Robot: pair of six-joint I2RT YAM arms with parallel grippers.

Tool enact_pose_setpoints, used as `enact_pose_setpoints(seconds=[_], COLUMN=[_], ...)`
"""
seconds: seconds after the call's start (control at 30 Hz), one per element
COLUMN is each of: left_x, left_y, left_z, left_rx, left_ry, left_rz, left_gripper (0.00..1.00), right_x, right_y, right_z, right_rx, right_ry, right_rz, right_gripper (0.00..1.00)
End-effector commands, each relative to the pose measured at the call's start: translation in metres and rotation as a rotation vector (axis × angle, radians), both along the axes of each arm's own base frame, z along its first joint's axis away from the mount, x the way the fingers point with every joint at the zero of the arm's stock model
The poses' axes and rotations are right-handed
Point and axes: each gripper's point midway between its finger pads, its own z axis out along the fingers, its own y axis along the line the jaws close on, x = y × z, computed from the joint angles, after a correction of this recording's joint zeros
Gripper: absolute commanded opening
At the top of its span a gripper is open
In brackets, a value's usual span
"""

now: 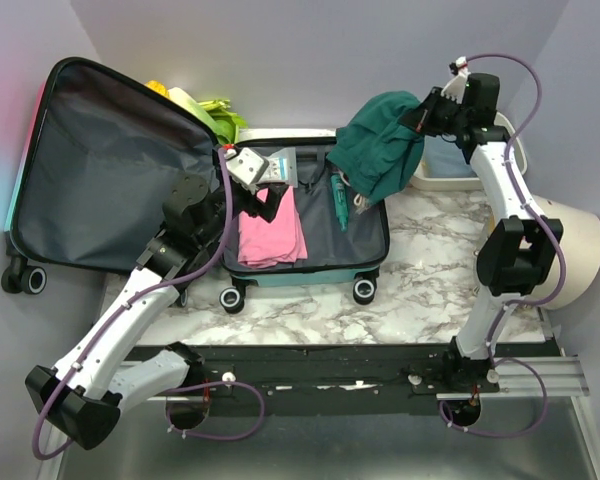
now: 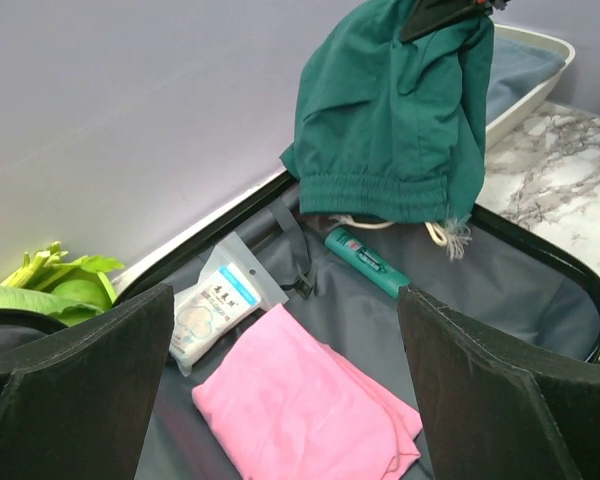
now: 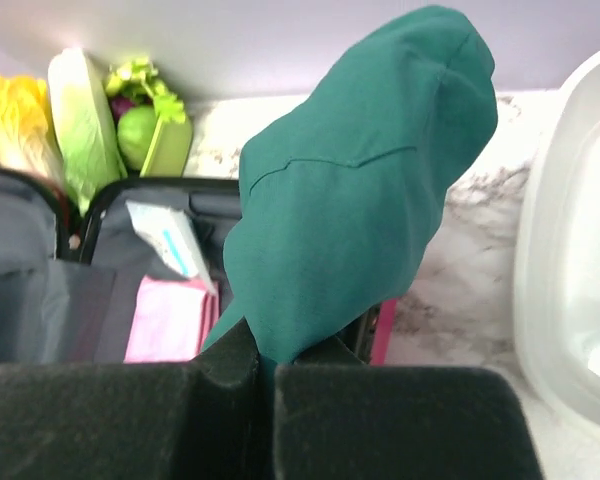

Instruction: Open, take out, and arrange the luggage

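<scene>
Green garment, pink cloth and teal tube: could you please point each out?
green garment (image 1: 380, 145), top external view, middle of hanging fabric
pink cloth (image 2: 300, 405), left wrist view, centre of folded top
teal tube (image 2: 365, 262), left wrist view, middle of its body

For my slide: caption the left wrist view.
Open left gripper hovers over pink cloth in the luggage while green garment hangs beyond.
</scene>
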Motion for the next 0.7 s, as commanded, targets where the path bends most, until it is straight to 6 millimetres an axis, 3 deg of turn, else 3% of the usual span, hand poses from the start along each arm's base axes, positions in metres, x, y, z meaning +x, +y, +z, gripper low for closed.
enact_pose_setpoints(seconds=[0.0,0.03,0.07,0.33,0.43,0.67], left_x=[0.003,0.003,0.003,0.010,0.012,0.018], left_y=[0.005,0.004,0.004,0.012,0.011,0.010], left_z=[0.005,0.006,0.006,0.008,0.007,0.003], left_rx=[-0.054,-0.054,-0.053,-0.062,-0.061,-0.062], left_ry=[0.002,0.002,0.001,0.002,0.009,0.024], left_rz=[0.040,0.035,0.037,0.099,0.099,0.116], left_gripper=[0.99,0.99,0.99,0.99,0.99,0.99], right_x=[0.030,0.033,0.040,0.075,0.080,0.092], right_y=[-0.016,-0.014,-0.032,-0.066,-0.077,-0.120], right_z=[0.046,0.046,0.049,0.048,0.057,0.046], right_rx=[0.033,0.034,0.032,0.059,0.090,0.126], right_ry=[-0.207,-0.213,-0.224,-0.290,-0.340,-0.303], right_rz=[-0.063,-0.045,-0.072,-0.167,-0.195,-0.258], right_gripper=[0.01,0.01,0.01,0.01,0.01,0.01])
